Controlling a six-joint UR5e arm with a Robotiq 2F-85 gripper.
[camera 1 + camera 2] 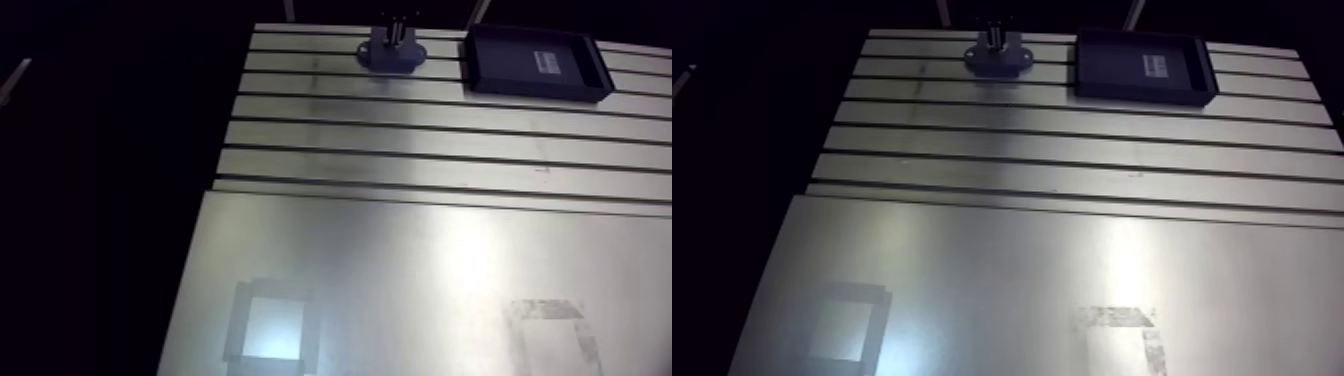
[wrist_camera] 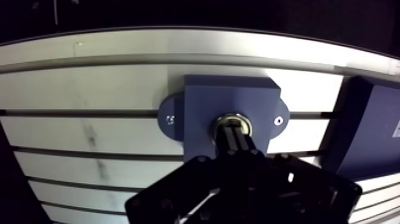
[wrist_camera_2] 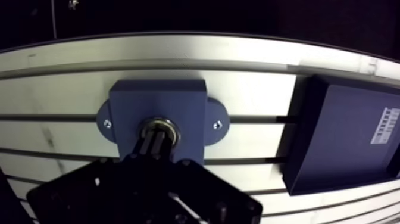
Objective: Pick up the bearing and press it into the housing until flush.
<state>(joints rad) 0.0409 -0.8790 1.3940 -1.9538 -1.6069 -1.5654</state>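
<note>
the gripper (image 2: pixel 233 132) has its fingers clenched together, tips resting on the bearing (image 2: pixel 233 121), which sits in the bore of the housing (image 2: pixel 199 98) by the table's (image 2: pixel 89 80) far edge. an off-axis push could cock the ring and jam it. the tips hide whether it sits flush. the label on the tray (image 3: pixel 345 137) alongside is unreadable.

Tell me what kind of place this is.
Probably a robot assembly bench in a lab or workshop: a slotted aluminium table, a blue housing on it with a metal bearing at its bore, and a dark tray beside it.
</note>
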